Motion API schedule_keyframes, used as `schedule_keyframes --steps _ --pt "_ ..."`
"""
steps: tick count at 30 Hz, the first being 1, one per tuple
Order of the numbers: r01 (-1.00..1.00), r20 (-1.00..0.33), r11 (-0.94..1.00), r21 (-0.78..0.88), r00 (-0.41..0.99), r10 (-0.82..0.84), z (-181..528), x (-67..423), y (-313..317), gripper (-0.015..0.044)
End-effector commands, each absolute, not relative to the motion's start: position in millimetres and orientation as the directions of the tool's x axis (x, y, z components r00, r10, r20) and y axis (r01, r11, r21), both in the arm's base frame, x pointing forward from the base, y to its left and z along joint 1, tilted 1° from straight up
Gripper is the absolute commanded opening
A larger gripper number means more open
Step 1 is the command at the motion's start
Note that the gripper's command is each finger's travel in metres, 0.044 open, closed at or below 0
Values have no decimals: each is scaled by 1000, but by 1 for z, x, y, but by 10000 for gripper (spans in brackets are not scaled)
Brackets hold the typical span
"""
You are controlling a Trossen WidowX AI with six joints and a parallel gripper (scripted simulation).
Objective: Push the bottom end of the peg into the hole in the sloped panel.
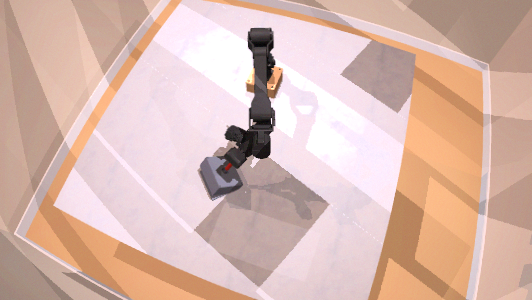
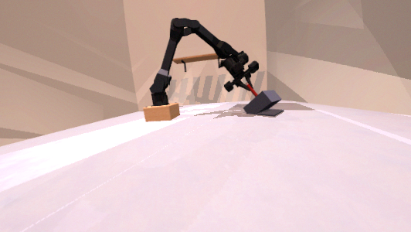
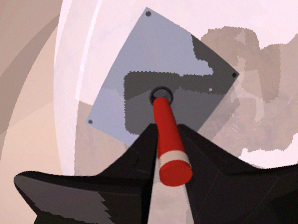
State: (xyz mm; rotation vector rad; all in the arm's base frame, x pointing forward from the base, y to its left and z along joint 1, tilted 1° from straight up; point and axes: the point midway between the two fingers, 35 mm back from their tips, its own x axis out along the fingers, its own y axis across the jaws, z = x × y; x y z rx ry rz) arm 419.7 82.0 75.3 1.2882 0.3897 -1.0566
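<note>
A round red peg (image 1: 228,166) (image 2: 253,90) (image 3: 168,131) with a pale band near its top end slants down from my gripper (image 1: 232,162) (image 2: 248,85) (image 3: 166,130), which is shut on it. The grey sloped panel (image 1: 233,185) (image 2: 263,102) (image 3: 131,56) stands just beyond the fingertips. In the wrist view the peg's bottom end overlaps the near edge of the round hole (image 3: 161,93), with the dark far part of the hole still showing. The end is at or very close to the face; whether it is inside the hole I cannot tell.
The arm's orange base block (image 1: 275,88) (image 2: 161,113) is at the back. A flat dark base plate (image 2: 275,113) lies under the panel. Shadows of the arm and broad dark patches cross the pale table. A wooden shelf (image 2: 196,59) shows behind the arm.
</note>
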Motion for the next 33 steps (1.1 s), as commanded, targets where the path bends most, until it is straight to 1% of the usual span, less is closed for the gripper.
schedule_keyframes --steps 1,33 --pt "809 -757 -78 583 505 -415 70 422 79 0" --pt "806 -755 -81 586 507 -416 65 425 76 0"
